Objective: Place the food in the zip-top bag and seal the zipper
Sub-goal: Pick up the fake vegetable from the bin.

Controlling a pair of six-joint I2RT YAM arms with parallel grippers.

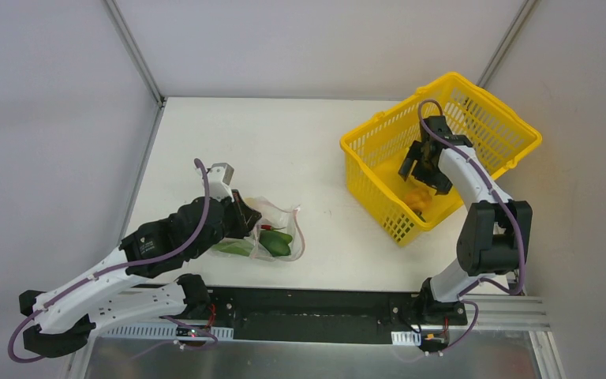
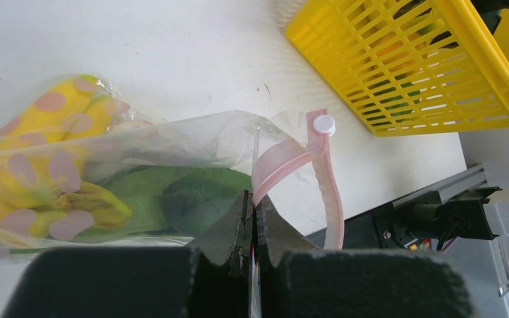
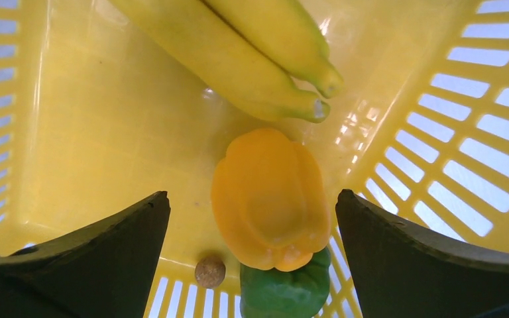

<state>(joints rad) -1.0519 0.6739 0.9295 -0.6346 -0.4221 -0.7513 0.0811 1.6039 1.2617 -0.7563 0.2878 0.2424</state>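
Listing, top view: bag (image 1: 274,234) lies near-left on the table (image 1: 268,134), long axis left-right, mouth judged facing right toward the basket (image 1: 394,112); right end effector (image 1: 422,166) hangs inside the basket.
Left wrist: left end effector (image 2: 252,222) pressed together, pinching the bag rim beside the zipper (image 2: 290,160).
Right wrist: end effector spread, straddling the orange pepper (image 3: 268,199), whose long axis runs between the fingers. Best lowered squarely, closing across its narrow width, clear of the bananas (image 3: 238,46).
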